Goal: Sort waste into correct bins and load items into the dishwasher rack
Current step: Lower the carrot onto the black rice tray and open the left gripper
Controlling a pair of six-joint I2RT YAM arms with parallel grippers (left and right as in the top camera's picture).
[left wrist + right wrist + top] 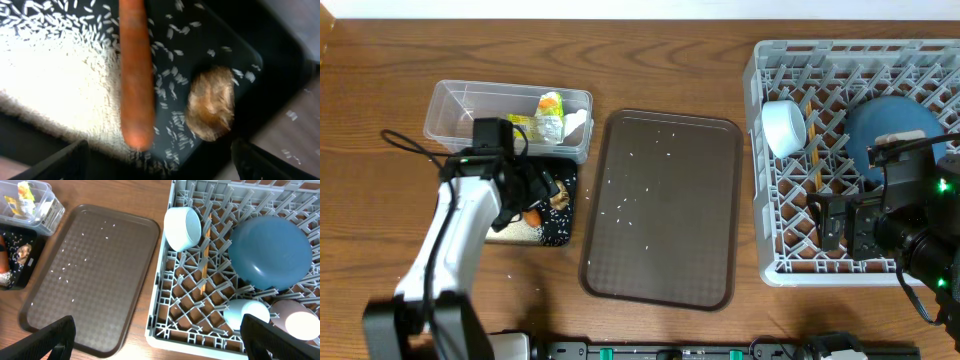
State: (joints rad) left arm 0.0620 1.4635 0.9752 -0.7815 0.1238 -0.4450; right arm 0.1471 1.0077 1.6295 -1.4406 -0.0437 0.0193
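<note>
Crockery fills the dishwasher rack [757,130] at the table's right end, the biggest thing here, with the open-jawed right gripper [165,340] hanging empty over its front edge. The brown serving tray [660,260] lies mid-table. Inside the rack the blue plate [272,250] leans at the far right. The clear tub [455,105] sits toward the table's far left, and the black tray [558,225] touches its near side. The white bowl [182,227] stands on edge in the rack's far-left corner. The carrot [136,75] lies in the black tray, partly on a heap of rice [60,85]. The left gripper [160,162] hovers right above it, fingers spread wide and touching nothing. The carrot's long axis runs straight away from the jaws, crosswise to the line between the fingertips, rounded end nearest them. The chopsticks [204,255] stand among the pegs beside the bowl, and the blue cup [245,312] and pink cup [295,320] sit near the rack's front edge. A brown food scrap [211,102] lies just beside the carrot. The packet [550,105] and tissue [575,122] rest in the tub. Only stray grains [625,205] on the serving tray look unsorted (the left arm is nearer). The packet's print is too small to read.
</note>
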